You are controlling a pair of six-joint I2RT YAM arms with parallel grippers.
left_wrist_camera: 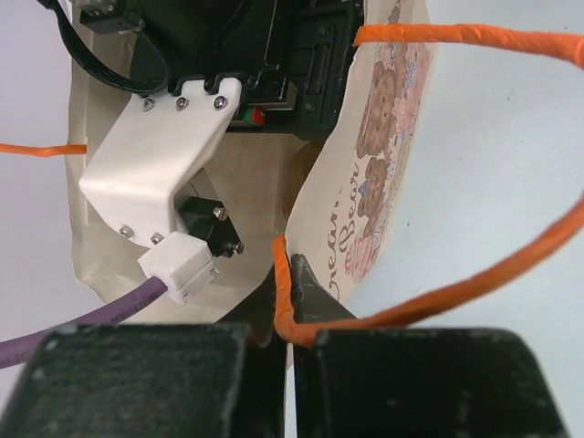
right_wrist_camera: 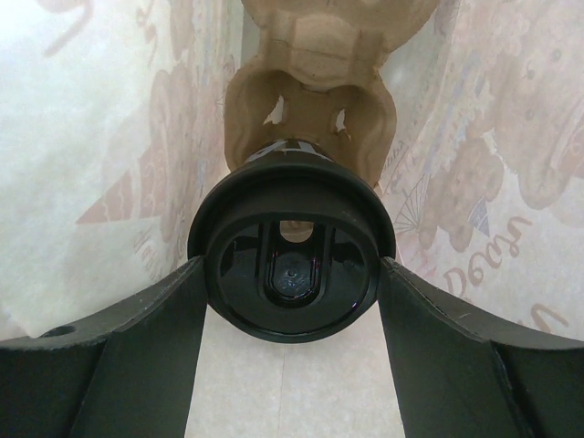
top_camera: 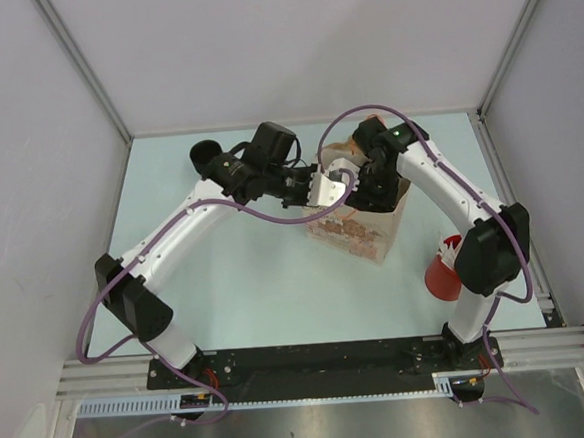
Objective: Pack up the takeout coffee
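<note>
Gripping round glossy black lid (right_wrist_camera: 292, 265): right pincer (right_wrist_camera: 292, 278), inside printed paper bag (right_wrist_camera: 109, 137), moulded pulp tray (right_wrist_camera: 310, 91) beyond. Left pincer (left_wrist_camera: 290, 315) clamped on bag rim by twisted orange handle (left_wrist_camera: 474, 36).

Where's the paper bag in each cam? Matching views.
Top external: paper bag right of centre, under both wrists.
Left wrist: paper bag centre; left gripper pinches its rim.
Right wrist: paper bag walls either side; right gripper holds coffee cup inside.
Shared: bear print on its side.
</note>
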